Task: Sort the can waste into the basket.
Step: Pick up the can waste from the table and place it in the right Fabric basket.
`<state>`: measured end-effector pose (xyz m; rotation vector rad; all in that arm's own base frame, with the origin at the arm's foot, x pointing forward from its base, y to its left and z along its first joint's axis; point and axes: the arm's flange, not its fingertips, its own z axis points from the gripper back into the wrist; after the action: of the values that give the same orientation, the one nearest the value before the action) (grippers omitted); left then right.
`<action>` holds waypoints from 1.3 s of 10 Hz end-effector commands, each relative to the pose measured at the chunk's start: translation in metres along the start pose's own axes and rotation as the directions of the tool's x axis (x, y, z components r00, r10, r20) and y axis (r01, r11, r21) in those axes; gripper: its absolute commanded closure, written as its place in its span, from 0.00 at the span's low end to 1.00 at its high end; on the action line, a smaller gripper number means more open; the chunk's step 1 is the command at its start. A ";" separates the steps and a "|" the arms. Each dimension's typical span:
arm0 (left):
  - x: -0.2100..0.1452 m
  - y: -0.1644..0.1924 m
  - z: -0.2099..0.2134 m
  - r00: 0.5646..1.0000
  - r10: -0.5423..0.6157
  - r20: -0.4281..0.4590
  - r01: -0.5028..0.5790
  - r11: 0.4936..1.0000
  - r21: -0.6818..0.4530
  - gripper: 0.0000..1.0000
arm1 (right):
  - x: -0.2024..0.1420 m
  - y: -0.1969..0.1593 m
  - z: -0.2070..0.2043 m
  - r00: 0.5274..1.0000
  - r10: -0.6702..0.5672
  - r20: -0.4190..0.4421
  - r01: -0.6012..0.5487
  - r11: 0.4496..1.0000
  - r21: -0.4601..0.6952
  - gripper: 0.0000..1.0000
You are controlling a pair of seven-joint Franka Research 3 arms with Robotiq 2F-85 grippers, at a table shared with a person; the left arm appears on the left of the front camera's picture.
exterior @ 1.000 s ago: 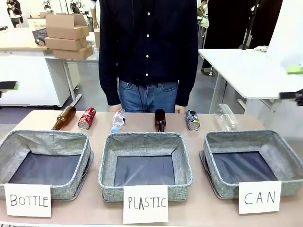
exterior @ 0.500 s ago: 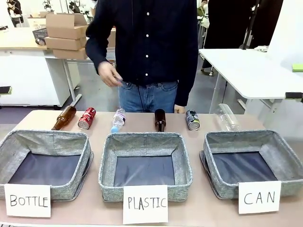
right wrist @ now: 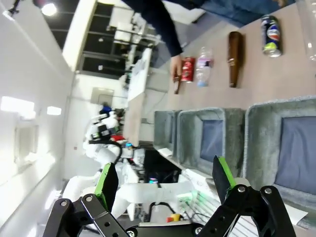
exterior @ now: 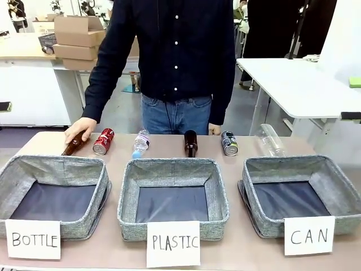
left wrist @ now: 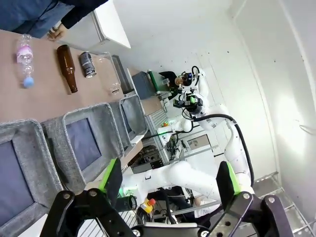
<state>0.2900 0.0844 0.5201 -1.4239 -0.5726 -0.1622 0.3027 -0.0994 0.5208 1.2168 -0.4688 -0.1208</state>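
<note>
1. Front view: the black can (exterior: pixel 229 143) lies at the far edge of the table (exterior: pixel 169 148), just beyond the gap between the middle basket (exterior: pixel 169 164) and the CAN basket (exterior: pixel 282 162). That puts it on the right gripper's side. The red can (exterior: pixel 103 141) lies well over on the left gripper's side, just beside a brown bottle (exterior: pixel 72 145) that the person's hand (exterior: pixel 79 129) rests on. Both cans appear to lie on their sides, long axes running roughly from robot to person.
2. Left wrist view: the left gripper (left wrist: pixel 169 173) hangs high with its jaws spread wide and nothing between them. The black can (left wrist: pixel 88 64) sits well ahead of its fingers, past the baskets. The CAN basket (left wrist: pixel 129 106) is the farthest of the 3 from this gripper.
3. Right wrist view: the right gripper (right wrist: pixel 165 170) is also wide and empty. The CAN basket (right wrist: pixel 256 128) is the nearest one to it, with the black can (right wrist: pixel 270 34) just beyond that basket. The red can (right wrist: pixel 187 69) lies farther across, right beside the person's hand (right wrist: pixel 176 66). My call is that the right arm is nearer to the black can, and its fingers should close across the can's width.
</note>
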 end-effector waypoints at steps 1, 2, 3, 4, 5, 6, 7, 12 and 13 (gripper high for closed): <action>0.002 -0.001 -0.003 1.000 -0.025 0.011 0.025 0.999 -0.026 0.00 | 0.025 0.020 -0.048 0.992 0.116 -0.041 -0.122 0.965 -0.231 0.00; 0.002 -0.001 -0.003 1.000 -0.025 0.011 0.025 0.999 -0.026 0.00 | 0.039 0.027 -0.075 0.980 0.177 -0.086 -0.196 0.923 -0.332 0.00; 0.002 -0.001 -0.003 1.000 -0.025 0.011 0.025 0.999 -0.026 0.00 | 0.051 0.030 -0.106 0.965 0.223 -0.139 -0.261 0.866 -0.426 0.00; 0.002 -0.001 -0.003 1.000 -0.025 0.011 0.025 0.999 -0.026 0.00 | 0.057 0.028 -0.139 0.949 0.242 -0.205 -0.315 0.790 -0.527 0.00; 0.002 -0.001 -0.003 1.000 -0.025 0.011 0.025 0.999 -0.026 0.00 | 0.056 0.025 -0.176 0.930 0.253 -0.266 -0.364 0.723 -0.587 0.00; 0.002 -0.001 -0.003 1.000 -0.025 0.011 0.025 0.999 -0.026 0.00 | 0.051 0.024 -0.203 0.911 0.266 -0.314 -0.408 0.688 -0.600 0.00; 0.002 -0.001 -0.003 1.000 -0.025 0.011 0.025 0.999 -0.026 0.00 | 0.044 0.025 -0.223 0.890 0.278 -0.362 -0.452 0.648 -0.613 0.00; 0.002 -0.001 -0.003 1.000 -0.025 0.011 0.025 0.999 -0.026 0.00 | 0.033 0.019 -0.226 0.878 0.292 -0.380 -0.471 0.668 -0.576 0.00; 0.002 -0.001 -0.003 1.000 -0.025 0.011 0.025 0.999 -0.026 0.00 | 0.065 0.011 -0.266 0.857 0.249 -0.452 -0.493 0.654 -0.574 0.00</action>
<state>0.2921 0.0834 0.5196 -1.4304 -0.5742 -0.1620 0.4308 0.0943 0.4863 0.4111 -0.3820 0.2400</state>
